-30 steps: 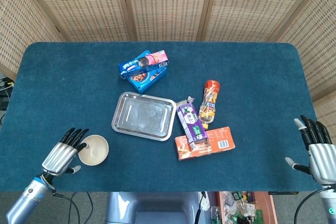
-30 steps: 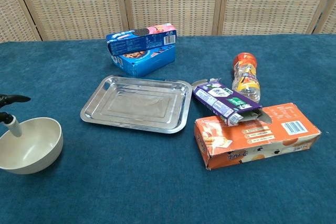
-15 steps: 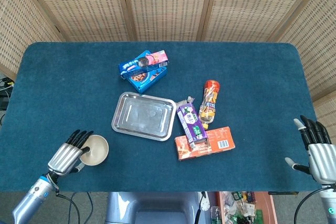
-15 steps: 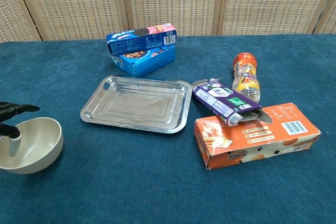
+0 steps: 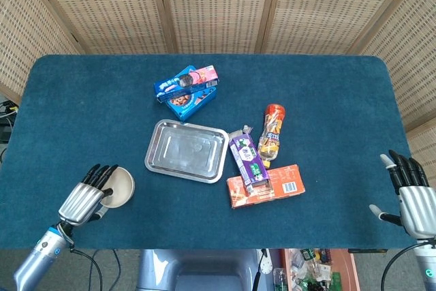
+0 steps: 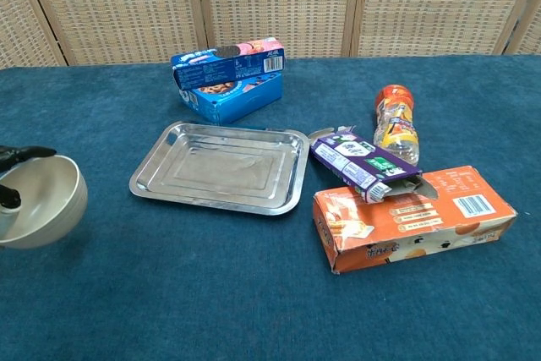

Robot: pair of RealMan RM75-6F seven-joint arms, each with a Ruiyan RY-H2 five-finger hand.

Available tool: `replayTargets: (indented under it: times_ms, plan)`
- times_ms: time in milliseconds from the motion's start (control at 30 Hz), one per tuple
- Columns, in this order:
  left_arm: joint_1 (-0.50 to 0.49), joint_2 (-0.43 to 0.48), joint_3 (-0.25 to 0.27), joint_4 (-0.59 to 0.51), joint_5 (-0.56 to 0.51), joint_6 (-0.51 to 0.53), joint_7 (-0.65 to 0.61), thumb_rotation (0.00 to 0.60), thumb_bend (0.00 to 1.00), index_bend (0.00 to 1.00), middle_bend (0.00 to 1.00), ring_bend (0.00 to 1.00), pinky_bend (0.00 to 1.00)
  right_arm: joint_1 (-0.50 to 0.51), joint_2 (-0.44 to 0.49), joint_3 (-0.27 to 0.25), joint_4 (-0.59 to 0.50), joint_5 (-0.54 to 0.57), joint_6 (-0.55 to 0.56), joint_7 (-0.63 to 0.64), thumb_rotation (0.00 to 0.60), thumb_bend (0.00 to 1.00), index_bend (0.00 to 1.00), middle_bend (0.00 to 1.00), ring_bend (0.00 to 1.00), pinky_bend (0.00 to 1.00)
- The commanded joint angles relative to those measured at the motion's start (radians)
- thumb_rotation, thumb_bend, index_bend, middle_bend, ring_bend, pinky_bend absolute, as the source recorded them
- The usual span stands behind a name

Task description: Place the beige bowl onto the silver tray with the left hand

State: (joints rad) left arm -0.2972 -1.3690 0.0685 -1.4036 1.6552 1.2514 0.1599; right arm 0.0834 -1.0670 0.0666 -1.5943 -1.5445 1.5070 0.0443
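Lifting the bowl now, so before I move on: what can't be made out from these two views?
- Left hand: chest view's left edge cuts it off; only fingertips show at the beige bowl.
- Bowl's underside and table contact: hidden in both views.
- Right hand: outside the chest view.
- Silver tray: fully visible.

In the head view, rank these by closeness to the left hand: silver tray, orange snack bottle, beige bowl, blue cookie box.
From the left hand:
1. Beige bowl, in its grip, tilted, at the table's near-left.
2. Silver tray, mid-table, up and right of the hand.
3. Blue cookie box, behind the tray.
4. Orange snack bottle, right of the tray.
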Motion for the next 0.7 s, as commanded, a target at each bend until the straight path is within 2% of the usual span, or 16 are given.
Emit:
replayTargets:
  times_ms: [33, 167, 300, 533, 700]
  plan:
    - [-0.022, 0.036, -0.034, -0.061, -0.009, 0.002, 0.004, 0.6, 0.4, 0.65, 0.0, 0.0, 0.0, 0.001, 0.0, 0.0, 0.0, 0.002, -0.003, 0.0, 0.6, 0.0, 0.0, 0.0, 0.0, 0.0]
    - [-0.082, 0.06, -0.102, -0.151, -0.06, -0.054, 0.092, 0.6, 0.41, 0.65, 0.0, 0.0, 0.0, 0.004, -0.002, 0.002, 0.001, 0.009, -0.01, -0.004, 0.6, 0.0, 0.0, 0.0, 0.0, 0.0]
    - [-0.186, 0.044, -0.189, -0.216, -0.187, -0.204, 0.226, 0.6, 0.41, 0.65, 0.0, 0.0, 0.0, 0.013, -0.007, 0.008, 0.003, 0.027, -0.031, -0.012, 0.6, 0.0, 0.0, 0.0, 0.0, 0.0]
    - [-0.331, -0.073, -0.276, -0.155, -0.386, -0.374, 0.308, 0.6, 0.41, 0.65, 0.0, 0.0, 0.0, 0.027, -0.016, 0.018, 0.012, 0.064, -0.066, -0.023, 0.6, 0.0, 0.0, 0.0, 0.0, 0.0]
    - [-0.398, -0.149, -0.292, -0.097, -0.48, -0.419, 0.355, 0.6, 0.41, 0.65, 0.0, 0.0, 0.0, 0.033, -0.019, 0.025, 0.018, 0.082, -0.079, -0.023, 0.6, 0.0, 0.0, 0.0, 0.0, 0.0]
